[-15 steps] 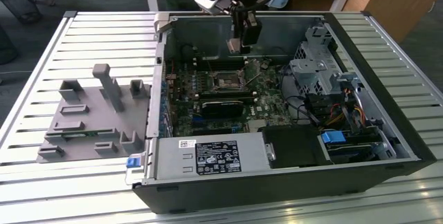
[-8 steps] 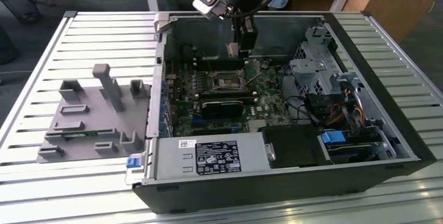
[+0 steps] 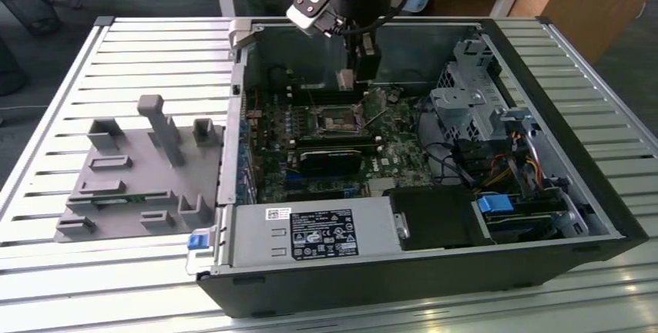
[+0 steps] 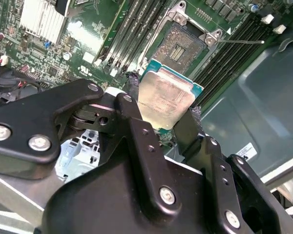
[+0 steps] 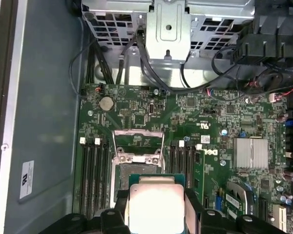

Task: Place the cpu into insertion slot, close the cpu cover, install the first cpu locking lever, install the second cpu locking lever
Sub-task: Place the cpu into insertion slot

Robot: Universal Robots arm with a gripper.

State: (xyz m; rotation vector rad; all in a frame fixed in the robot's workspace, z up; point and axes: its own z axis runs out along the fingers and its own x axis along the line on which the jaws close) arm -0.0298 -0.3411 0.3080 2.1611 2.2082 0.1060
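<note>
Exterior view, what did you have on it? asked the desk

I had the computer case [image 3: 411,279] lying open, the motherboard [image 3: 396,148] in its floor, and my gripper [image 3: 347,79] hanging above the insertion slot [image 3: 337,121], apart from it.

And the jaws?

Closed part-way on the cpu [image 4: 167,100]; in the second wrist view the fingers [image 4: 132,90] pinched two opposite edges, and the chip hung clear above the slot, not yet in it. In the first wrist view the cpu cover [image 5: 136,157] stood raised, so the socket lay open to receive it.

What worried you?

Tilt and offset, I judged. The chip looked angled against the socket in the second wrist view; lowered that way, a corner could land on the contacts and bend them, or it could sit skewed on the edging. A thin edge grip could also let it slip
</note>
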